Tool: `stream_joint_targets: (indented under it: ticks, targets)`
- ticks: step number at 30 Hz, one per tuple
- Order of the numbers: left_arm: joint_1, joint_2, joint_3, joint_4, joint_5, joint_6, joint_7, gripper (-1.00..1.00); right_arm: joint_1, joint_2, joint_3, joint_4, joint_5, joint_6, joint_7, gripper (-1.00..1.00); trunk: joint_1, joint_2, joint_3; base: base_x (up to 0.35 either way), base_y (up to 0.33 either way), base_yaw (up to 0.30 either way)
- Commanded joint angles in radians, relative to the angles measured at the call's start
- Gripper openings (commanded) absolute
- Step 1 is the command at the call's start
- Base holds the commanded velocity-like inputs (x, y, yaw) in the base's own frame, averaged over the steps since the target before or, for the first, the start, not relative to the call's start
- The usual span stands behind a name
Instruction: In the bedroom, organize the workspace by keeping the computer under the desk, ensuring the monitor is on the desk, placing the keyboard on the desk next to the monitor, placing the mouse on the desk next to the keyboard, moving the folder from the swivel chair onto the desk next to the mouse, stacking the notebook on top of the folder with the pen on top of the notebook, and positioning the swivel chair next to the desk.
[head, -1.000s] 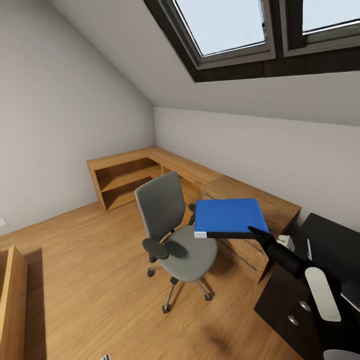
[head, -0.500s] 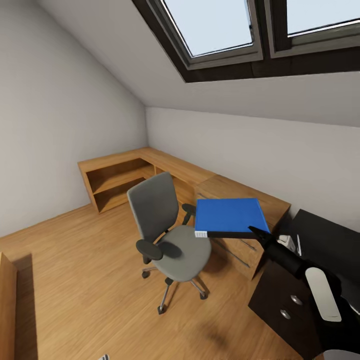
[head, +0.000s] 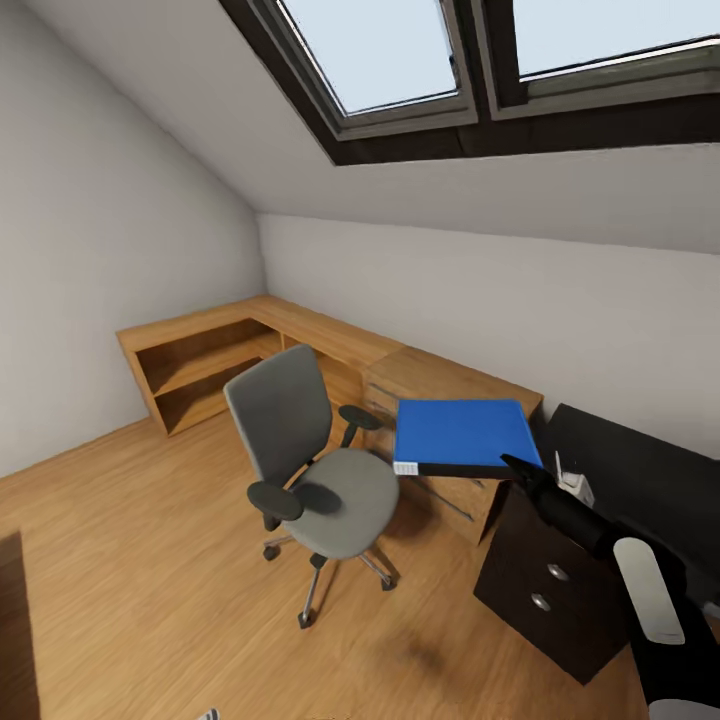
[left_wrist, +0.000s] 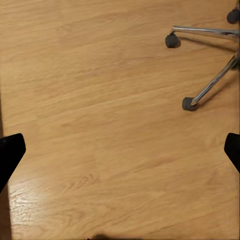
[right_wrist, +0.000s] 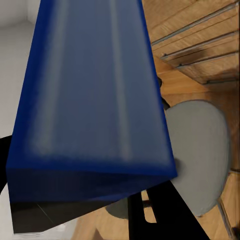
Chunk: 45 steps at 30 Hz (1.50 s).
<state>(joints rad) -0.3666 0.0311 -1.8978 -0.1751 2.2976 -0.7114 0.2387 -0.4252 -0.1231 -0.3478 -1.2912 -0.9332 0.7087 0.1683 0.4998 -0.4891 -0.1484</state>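
While folder (head: 460, 433) is held level, clamped in right gripper (head: 512, 465) in front of wooden dresser, carry-to-desk step is judged underway. Left gripper (left_wrist: 120, 150) is seen spread, empty, over floor. Next: swing toward desk (head: 640, 480), set down flat.

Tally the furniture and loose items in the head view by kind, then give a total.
Swivel chair: 1
Black desk: 1
Wooden dresser: 1
Wooden corner shelf unit: 1
Blue folder, held in the right gripper: 1
Total: 5
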Motion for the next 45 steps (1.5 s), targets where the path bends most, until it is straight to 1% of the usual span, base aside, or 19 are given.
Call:
stream_joint_targets:
  ticks: [1,9,13,17,19,22,32,33,37,45]
  targets:
    - [-0.002,0.001,-0.009,-0.004,0.000,-0.005,0.010,1.00,-0.001,0.000,-0.003,0.001,-0.001,0.006,0.003,-1.00,0.000,-0.002,-0.002,-0.235,0.089,-0.297]
    - [-0.002,0.001,-0.009,-0.004,0.000,-0.005,0.010,1.00,-0.001,0.000,-0.005,0.006,-0.001,0.006,0.004,-1.00,0.000,-0.002,-0.002,-0.289,0.125,-0.299]
    - [-0.002,0.001,-0.009,-0.004,0.000,-0.005,0.010,1.00,-0.001,0.000,-0.021,0.012,-0.001,0.006,0.004,-1.00,0.000,-0.002,-0.002,-0.259,0.138,-0.300]
    - [-0.002,0.001,-0.009,-0.004,0.000,-0.005,0.010,1.00,-0.001,0.000,-0.034,0.021,-0.001,0.006,0.005,-1.00,0.000,-0.002,-0.002,-0.093,0.073,-0.300]
    - [-0.002,0.001,-0.009,-0.004,0.000,-0.005,0.009,1.00,-0.001,0.000,-0.040,0.024,-0.001,0.006,0.006,-1.00,0.000,-0.002,-0.002,-0.020,0.016,-0.300]
    - [-0.002,0.001,-0.009,-0.004,0.000,-0.005,0.009,1.00,-0.001,0.000,-0.058,0.030,-0.001,0.006,0.008,-1.00,0.000,-0.002,-0.002,-0.003,0.003,-0.300]
    - [-0.002,0.001,-0.009,-0.006,0.000,-0.005,0.008,1.00,-0.001,0.000,-0.065,0.042,-0.001,0.006,0.008,-1.00,0.000,-0.002,-0.002,0.000,0.000,-0.300]
    - [-0.002,0.000,-0.009,-0.006,0.000,-0.005,0.008,1.00,-0.001,0.000,-0.077,0.045,-0.001,0.006,0.008,-1.00,0.000,-0.002,-0.002,0.000,0.000,-0.300]
    - [-0.002,0.000,-0.009,-0.006,0.000,-0.005,0.008,1.00,-0.001,0.000,-0.081,0.045,-0.001,0.006,0.008,-1.00,0.000,-0.002,-0.002,0.013,0.000,-0.300]
    - [-0.002,-0.001,-0.012,-0.006,-0.001,-0.004,0.008,1.00,-0.001,0.001,-0.082,0.047,-0.001,0.006,0.007,-1.00,0.000,-0.002,-0.002,0.237,0.000,-0.300]
